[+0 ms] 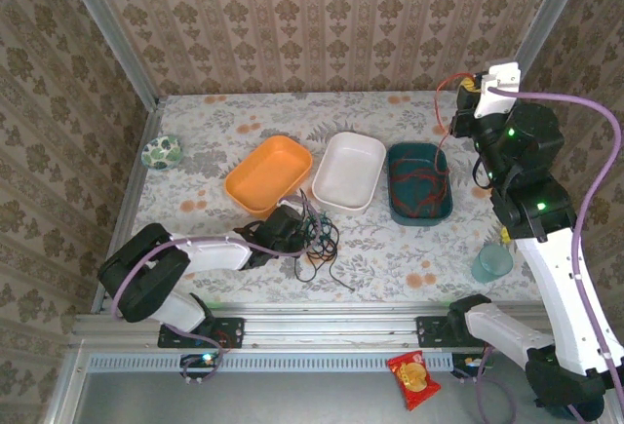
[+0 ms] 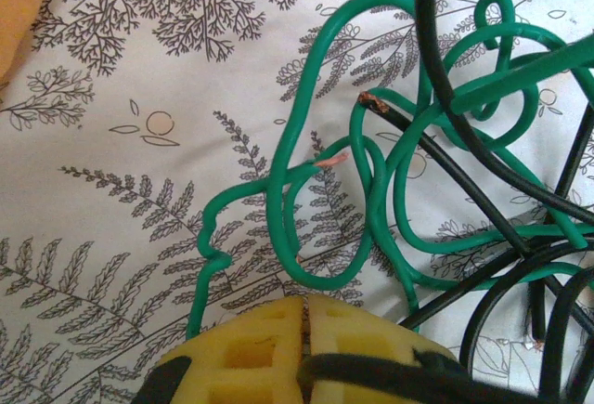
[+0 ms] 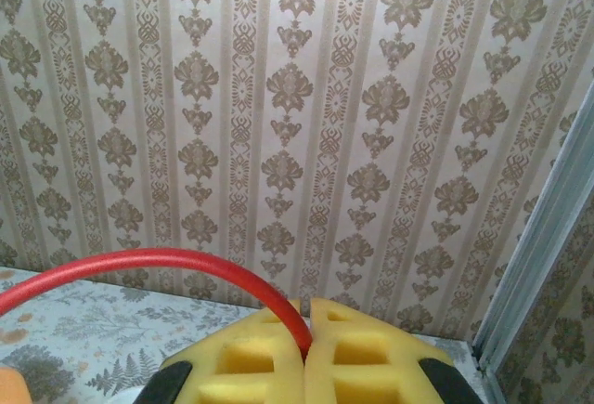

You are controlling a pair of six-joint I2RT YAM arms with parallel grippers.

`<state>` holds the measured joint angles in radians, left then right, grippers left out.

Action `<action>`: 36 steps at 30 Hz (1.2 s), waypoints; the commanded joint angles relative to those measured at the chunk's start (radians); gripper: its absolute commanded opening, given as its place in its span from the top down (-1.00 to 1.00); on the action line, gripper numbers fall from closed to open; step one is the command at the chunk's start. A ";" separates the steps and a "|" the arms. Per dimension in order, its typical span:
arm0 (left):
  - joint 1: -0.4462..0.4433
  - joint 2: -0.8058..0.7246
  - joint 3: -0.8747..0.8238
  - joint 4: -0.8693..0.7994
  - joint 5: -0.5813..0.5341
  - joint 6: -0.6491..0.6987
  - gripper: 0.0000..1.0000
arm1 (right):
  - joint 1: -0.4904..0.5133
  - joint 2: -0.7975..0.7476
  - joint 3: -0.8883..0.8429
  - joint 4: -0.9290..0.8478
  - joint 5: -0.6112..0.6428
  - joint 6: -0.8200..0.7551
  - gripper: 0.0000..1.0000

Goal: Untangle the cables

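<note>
Thin glossy green wire [image 2: 520, 70] loops and tangles with thin black wires [image 2: 425, 14] on the white fern-printed surface [image 2: 111, 190]. The yellow foam-padded end effector [image 2: 304, 316] sits below, pads pressed together, a black strand crossing it.

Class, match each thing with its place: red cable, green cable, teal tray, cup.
Things:
1. red cable
2. green cable
3. teal tray
4. cup

Places:
A. tangled, just ahead of the left tool
B. right of the white tray
C. pinched in the shut right tool
D. near the table's right edge

Pairs: 1-C, 2-A, 3-B, 4-D
</note>
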<state>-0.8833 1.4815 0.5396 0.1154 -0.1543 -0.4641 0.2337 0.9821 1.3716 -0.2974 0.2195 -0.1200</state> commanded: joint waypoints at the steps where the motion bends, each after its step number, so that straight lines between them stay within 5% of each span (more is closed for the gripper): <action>1: -0.007 0.027 0.019 -0.010 -0.001 0.004 1.00 | 0.000 0.017 -0.040 -0.020 -0.020 0.043 1.00; 14: -0.009 0.039 0.031 -0.016 0.007 0.016 1.00 | 0.032 0.012 -0.360 -0.024 -0.030 0.296 1.00; 20: -0.011 0.035 0.036 -0.025 0.007 0.022 1.00 | 0.032 0.054 -0.504 0.042 0.092 0.395 1.00; 36: -0.021 0.028 0.026 -0.020 0.001 0.006 1.00 | -0.028 0.209 -0.476 0.326 0.334 0.472 1.00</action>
<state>-0.8909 1.4975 0.5591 0.1081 -0.1581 -0.4564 0.2062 1.1652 0.8581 -0.0826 0.4332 0.3016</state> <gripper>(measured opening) 0.052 0.043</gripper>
